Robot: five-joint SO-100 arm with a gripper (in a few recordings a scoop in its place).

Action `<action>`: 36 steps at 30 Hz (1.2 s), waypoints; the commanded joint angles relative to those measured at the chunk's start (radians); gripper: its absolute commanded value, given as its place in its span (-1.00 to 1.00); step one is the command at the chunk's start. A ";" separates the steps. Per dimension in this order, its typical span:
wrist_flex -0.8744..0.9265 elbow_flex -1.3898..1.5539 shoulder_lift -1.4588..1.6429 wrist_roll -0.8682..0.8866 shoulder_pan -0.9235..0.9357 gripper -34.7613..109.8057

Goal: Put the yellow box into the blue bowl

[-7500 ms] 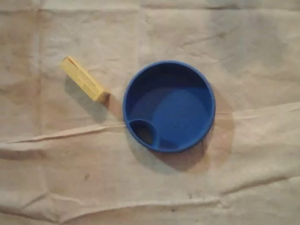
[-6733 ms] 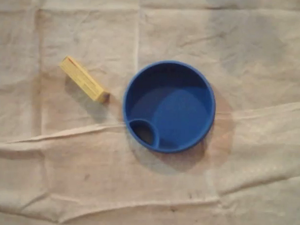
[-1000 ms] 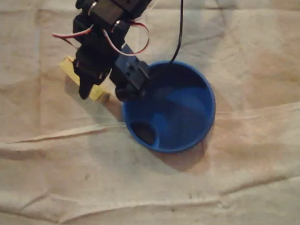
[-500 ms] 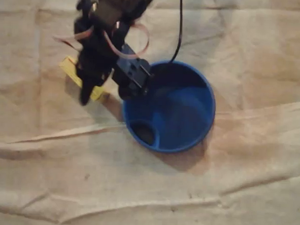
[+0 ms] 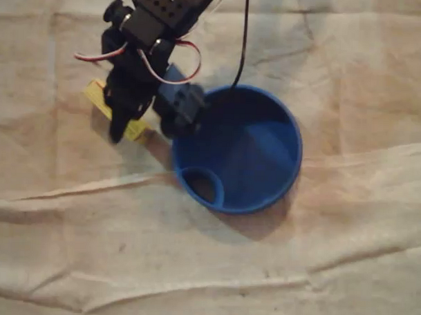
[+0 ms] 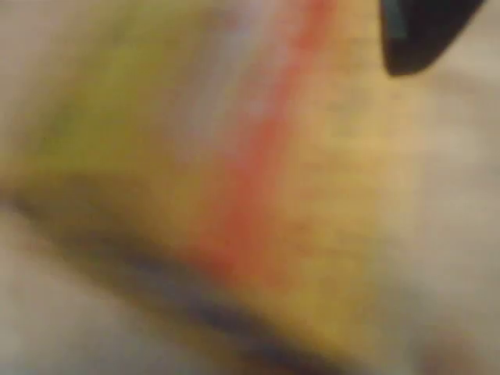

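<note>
The yellow box (image 5: pixel 96 95) lies flat on the cloth, left of the blue bowl (image 5: pixel 255 155), with only its two ends peeking out from under the arm. My black gripper (image 5: pixel 127 127) hangs low over the box's middle, apparently open. One dark finger (image 5: pixel 117 129) reaches down past the box's lower-left side. The other finger is hidden under the wrist. In the wrist view the box (image 6: pixel 234 180) is a close blur of yellow with a red stripe, and a black fingertip (image 6: pixel 422 31) shows at the top right. The bowl holds nothing.
Wrinkled beige cloth (image 5: pixel 213 268) covers the whole table. The gripper's servo block (image 5: pixel 179 108) sits right at the bowl's upper-left rim. Red and white wires loop beside the arm, and a black cable trails to the bowl's top edge.
The arm came in from the top and now covers the box. Over the last second it shifted only slightly above the box. The box and bowl stay where they were.
</note>
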 commanded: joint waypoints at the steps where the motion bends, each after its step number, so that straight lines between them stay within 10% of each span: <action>1: -0.031 -0.049 0.005 -0.008 0.009 -0.14; 36: -0.028 -0.058 -0.146 -0.020 0.034 -0.46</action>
